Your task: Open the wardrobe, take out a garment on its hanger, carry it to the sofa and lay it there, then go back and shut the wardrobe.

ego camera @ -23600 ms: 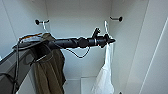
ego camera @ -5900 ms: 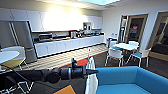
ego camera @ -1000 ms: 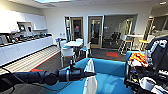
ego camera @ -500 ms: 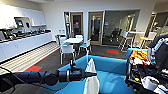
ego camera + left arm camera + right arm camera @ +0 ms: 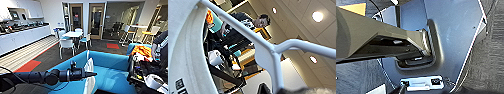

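Observation:
My left arm reaches in from the left, and the left gripper point(image 5: 93, 74) is shut on the hanger. The garment point(image 5: 89, 67), a white T-shirt, hangs from it edge-on in front of the sofa point(image 5: 112, 67), a big bright blue one with a low back. In the left wrist view the hanger point(image 5: 273, 51) crosses close up as a thin white bar, with the white fabric of the garment point(image 5: 185, 55) beside it. The right wrist view looks down on the robot's own grey base point(image 5: 456, 37) and dark carpet.
A person point(image 5: 160, 47) with a control rig stands at the right by the sofa's end, next to an orange cloth point(image 5: 142, 51). White table and chairs point(image 5: 72, 37) stand behind the sofa. A kitchen counter point(image 5: 22, 35) lines the left wall. Glass doors point(image 5: 96, 21) are at the back.
The camera has swung and moved closer, so the sofa shows larger and nearer. The left arm keeps the garment in the same hold in front of me.

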